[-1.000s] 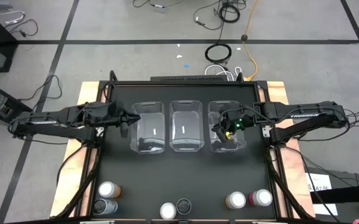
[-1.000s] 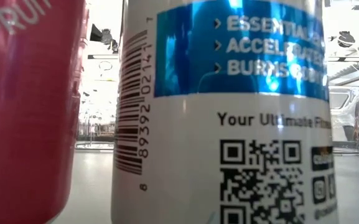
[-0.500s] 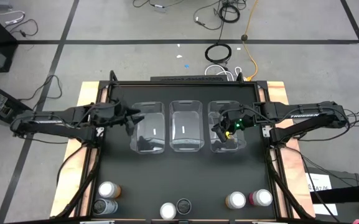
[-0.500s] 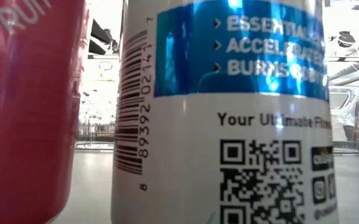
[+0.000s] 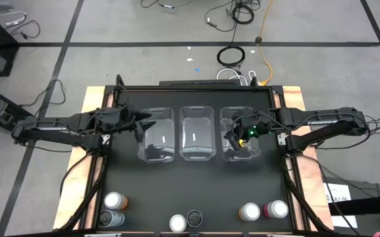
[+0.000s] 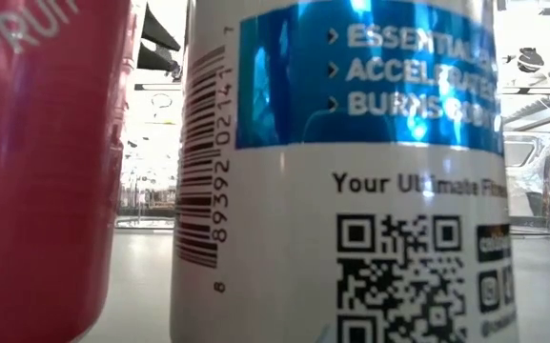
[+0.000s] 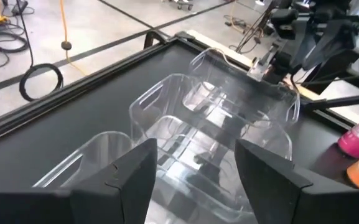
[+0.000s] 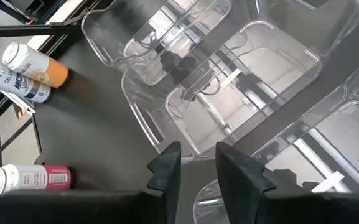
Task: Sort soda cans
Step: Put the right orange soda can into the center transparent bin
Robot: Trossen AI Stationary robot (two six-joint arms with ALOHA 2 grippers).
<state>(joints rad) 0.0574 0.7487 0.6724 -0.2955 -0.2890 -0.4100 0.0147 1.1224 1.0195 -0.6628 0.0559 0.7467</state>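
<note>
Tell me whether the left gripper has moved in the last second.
Yes. In the high view the left gripper has crept toward the table's back edge, still beside the left clear bin.

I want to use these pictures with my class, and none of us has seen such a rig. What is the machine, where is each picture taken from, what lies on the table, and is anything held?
It is a robot with two dark arms at a black table.

One camera looks straight down. One sits at table height, so close that two cans fill its picture. One rides on each wrist.

The left gripper hovers at the left clear bin, fingers open. The right gripper hangs over the right bin, also open. The middle bin lies between. Neither gripper holds anything.

Six soda cans stand along the table's near edge. All three bins look empty.
</note>
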